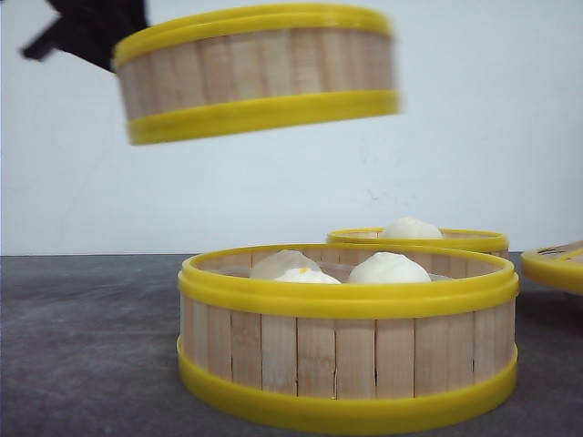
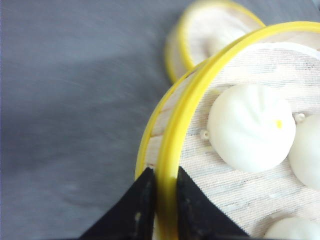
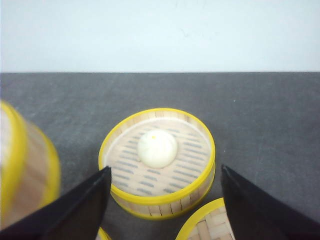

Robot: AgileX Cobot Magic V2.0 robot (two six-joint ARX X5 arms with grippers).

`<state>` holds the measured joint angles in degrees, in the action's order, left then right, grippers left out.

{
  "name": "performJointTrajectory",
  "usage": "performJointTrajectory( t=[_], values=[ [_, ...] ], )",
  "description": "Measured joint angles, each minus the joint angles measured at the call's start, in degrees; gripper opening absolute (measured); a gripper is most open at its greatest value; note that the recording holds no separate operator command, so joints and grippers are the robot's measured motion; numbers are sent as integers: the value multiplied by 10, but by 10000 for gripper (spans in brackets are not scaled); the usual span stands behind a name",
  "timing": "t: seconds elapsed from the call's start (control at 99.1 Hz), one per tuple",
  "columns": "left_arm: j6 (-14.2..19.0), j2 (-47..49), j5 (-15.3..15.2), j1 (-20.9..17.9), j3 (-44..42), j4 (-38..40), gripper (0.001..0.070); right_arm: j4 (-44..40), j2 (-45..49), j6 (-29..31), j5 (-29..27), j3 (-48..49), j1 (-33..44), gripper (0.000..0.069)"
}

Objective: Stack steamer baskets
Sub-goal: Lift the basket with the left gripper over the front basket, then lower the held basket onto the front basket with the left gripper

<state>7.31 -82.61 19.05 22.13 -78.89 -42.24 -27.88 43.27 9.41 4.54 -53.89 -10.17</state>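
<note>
Black left pincer (image 2: pixel 159 210): clamping narrow on the rim of the lifted basket (image 1: pixel 260 73), one finger inside the wall, one outside; rim grip is likely leaving the underside free for seating.
Lifted basket: hanging in the air, up and left of the near basket (image 1: pixel 346 341), well apart from it; buns (image 2: pixel 250 132) are riding inside on a cloth liner.
Lifted basket attitude: slightly tilted, open side up, round so no real long axis; motion-blurred in the front view.
Near basket: sitting flat on the grey bench (image 1: pixel 82 355), open side up, three buns (image 1: pixel 387 269) showing above the rim; my read is it's the stack base.
Far basket (image 3: pixel 157 162): resting on the bench behind the near one, one bun (image 3: pixel 156 148) inside.
Right pincer (image 3: pixel 162 195): spread wide, gripping nothing, hovering over the far basket, probably lining up for it.
Lid (image 1: pixel 556 264): flat, yellow-rimmed, lying at the bench's right edge.
</note>
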Motion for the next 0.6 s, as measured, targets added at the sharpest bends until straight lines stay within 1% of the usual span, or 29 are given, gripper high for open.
performJointTrajectory(
  t=[0.061,0.121,0.212,0.293,0.414,0.595],
  values=[
    [-5,-12,-21,30,0,-1,25,-11,0,0,0,-9,0,427],
    [-10,-26,-37,52,0,-3,25,-17,0,0,0,-15,0,427],
    [-14,-48,-42,72,0,-5,25,-19,0,0,0,-20,0,427],
    [-17,-67,-45,85,0,-5,25,-28,-1,0,0,-20,0,427],
    [-21,-92,-58,103,0,-10,25,-38,-1,0,0,-20,0,427],
    [-21,-107,-59,106,0,0,25,-50,-2,0,0,-20,0,427]
  ],
)
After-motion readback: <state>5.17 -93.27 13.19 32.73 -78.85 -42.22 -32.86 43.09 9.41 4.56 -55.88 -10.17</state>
